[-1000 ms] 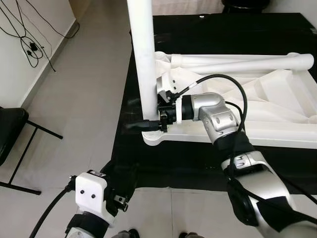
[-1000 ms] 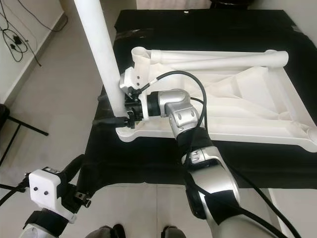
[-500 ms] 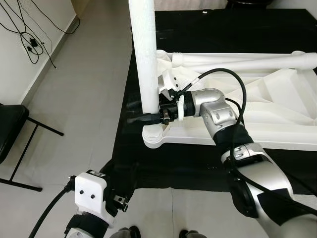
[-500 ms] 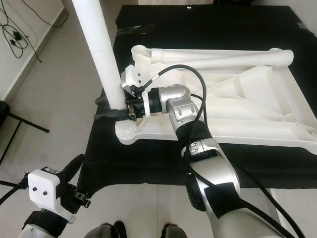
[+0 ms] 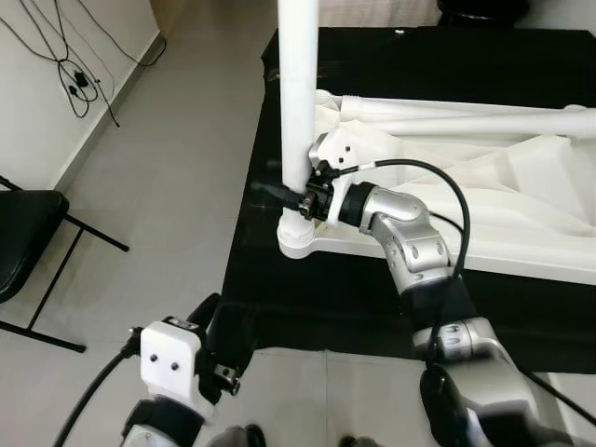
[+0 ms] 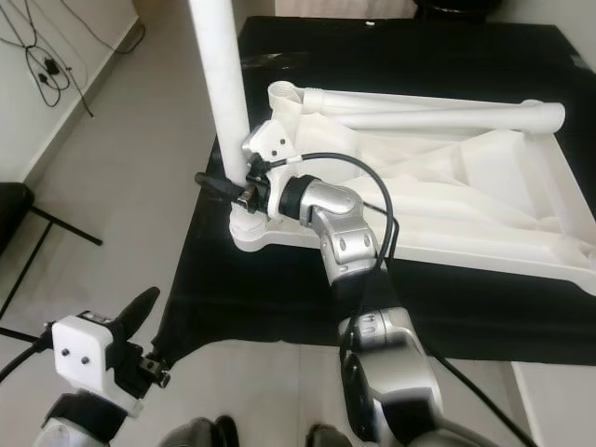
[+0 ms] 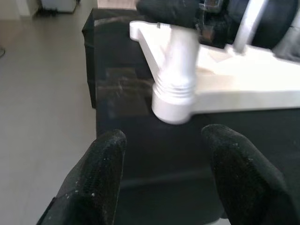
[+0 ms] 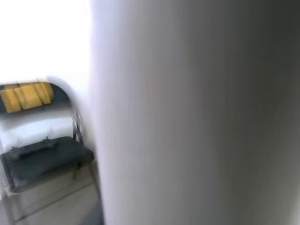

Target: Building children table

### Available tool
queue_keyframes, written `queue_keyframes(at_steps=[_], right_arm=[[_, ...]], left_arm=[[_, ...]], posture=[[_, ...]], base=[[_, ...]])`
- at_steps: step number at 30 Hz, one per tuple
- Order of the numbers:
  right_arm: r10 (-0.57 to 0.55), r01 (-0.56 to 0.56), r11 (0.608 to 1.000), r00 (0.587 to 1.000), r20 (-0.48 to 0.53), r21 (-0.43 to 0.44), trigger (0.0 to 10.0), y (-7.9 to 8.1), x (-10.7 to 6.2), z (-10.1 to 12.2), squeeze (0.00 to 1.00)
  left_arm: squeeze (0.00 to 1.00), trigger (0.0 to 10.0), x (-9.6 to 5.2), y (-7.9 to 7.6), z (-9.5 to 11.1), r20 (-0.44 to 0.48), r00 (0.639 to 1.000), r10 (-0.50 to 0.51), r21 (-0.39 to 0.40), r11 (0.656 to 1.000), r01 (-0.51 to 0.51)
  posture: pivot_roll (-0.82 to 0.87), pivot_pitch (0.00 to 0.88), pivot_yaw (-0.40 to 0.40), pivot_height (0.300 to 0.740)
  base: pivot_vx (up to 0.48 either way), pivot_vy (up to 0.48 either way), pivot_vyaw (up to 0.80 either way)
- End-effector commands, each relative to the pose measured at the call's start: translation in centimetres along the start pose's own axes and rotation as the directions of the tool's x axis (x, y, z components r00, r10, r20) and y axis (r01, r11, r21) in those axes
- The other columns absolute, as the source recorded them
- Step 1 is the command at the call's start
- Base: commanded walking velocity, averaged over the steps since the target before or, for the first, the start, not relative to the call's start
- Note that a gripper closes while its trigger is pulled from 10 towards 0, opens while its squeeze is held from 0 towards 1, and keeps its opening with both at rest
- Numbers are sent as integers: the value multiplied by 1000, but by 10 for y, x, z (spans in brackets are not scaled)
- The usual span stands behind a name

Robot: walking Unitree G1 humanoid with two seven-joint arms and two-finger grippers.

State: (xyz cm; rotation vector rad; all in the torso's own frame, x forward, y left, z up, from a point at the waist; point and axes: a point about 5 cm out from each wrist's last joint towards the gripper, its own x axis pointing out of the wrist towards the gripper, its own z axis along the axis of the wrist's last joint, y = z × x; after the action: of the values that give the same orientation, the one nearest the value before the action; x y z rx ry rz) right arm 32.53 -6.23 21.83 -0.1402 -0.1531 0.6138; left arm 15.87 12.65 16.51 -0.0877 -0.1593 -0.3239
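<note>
Progress: right pincer (image 5: 300, 197), pinching the white plastic table leg (image 5: 298, 93), has now lowered it into the corner socket (image 5: 300, 235) mid-frame, looks nearly seated.

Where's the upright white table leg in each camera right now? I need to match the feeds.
Left eye view: upright table leg runs from the top edge, centre, down to the corner socket, right pincer around its base.
Right eye view: top edge, left of centre.
Left wrist view: short stub above the ribbed socket, beyond the left pincer.
Right wrist view: pale blurred column across most of the frame.
Shared landmark: that corner socket.
</note>
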Motion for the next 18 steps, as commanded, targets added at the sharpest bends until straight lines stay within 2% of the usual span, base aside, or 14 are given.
queue_keyframes(at_steps=[1,3,4,5,7,8,9,10,11,13,14,15,18], right_arm=[[-105,133,981,976,-191,138,0,33,-15,-38,0],[-105,133,981,976,-191,138,0,33,-15,-38,0],[-85,106,986,984,-155,132,0,44,-11,-33,0],[-40,54,991,993,-114,122,0,48,-1,-28,0],[-40,54,991,993,-114,122,0,48,-1,-28,0],[-17,27,994,995,-94,108,2078,46,8,-24,0],[-17,27,994,995,-94,108,2078,46,8,-24,0],[-11,19,995,996,-85,98,10000,42,15,-21,0],[-11,19,995,996,-85,98,10000,42,15,-21,0],[90,-86,994,995,-42,73,10000,37,26,-14,0],[90,-86,994,995,-42,73,10000,37,26,-14,0],[151,-150,985,988,-13,84,10000,35,29,-9,1000],[206,-207,973,978,17,99,10000,35,30,-2,1000]], left_arm=[[0,10000,0,3,-5,-23,1000,2,-5,1000,-2],[0,10000,0,3,-5,-23,1000,2,-5,1000,-2],[0,10000,2,4,-6,-23,1000,1,-5,1000,-1],[0,10000,4,5,-7,-22,1000,2,-5,1000,-2],[0,10000,4,5,-7,-22,1000,2,-5,1000,-2],[0,10000,4,6,-7,-18,1000,10,-4,1000,-10],[0,10000,4,6,-7,-18,1000,10,-4,1000,-10],[0,10000,4,6,-7,-14,1000,20,-1,1000,-20],[0,10000,4,6,-7,-14,1000,20,-1,1000,-20],[0,10000,4,7,-6,-10,1000,28,0,1000,-28],[0,10000,4,7,-6,-10,1000,28,0,1000,-28],[0,10000,4,6,-6,-9,1000,26,-2,1000,-26],[0,10000,4,6,-6,-10,1000,22,-4,1000,-23]], posture=[[55,225,10,740],[55,225,10,740],[64,213,7,740],[63,202,-1,740],[63,202,-1,740],[66,202,-5,740],[66,202,-5,740],[65,202,-5,740],[65,202,-5,740],[64,206,-6,740],[64,206,-6,740],[65,210,-6,740],[65,210,-6,740]], base=[[0,0,0],[0,0,0],[0,0,0],[0,0,0],[0,0,0],[0,0,0],[0,0,0],[0,0,0],[0,0,0],[0,0,0],[0,0,0],[0,0,0],[0,0,0]])
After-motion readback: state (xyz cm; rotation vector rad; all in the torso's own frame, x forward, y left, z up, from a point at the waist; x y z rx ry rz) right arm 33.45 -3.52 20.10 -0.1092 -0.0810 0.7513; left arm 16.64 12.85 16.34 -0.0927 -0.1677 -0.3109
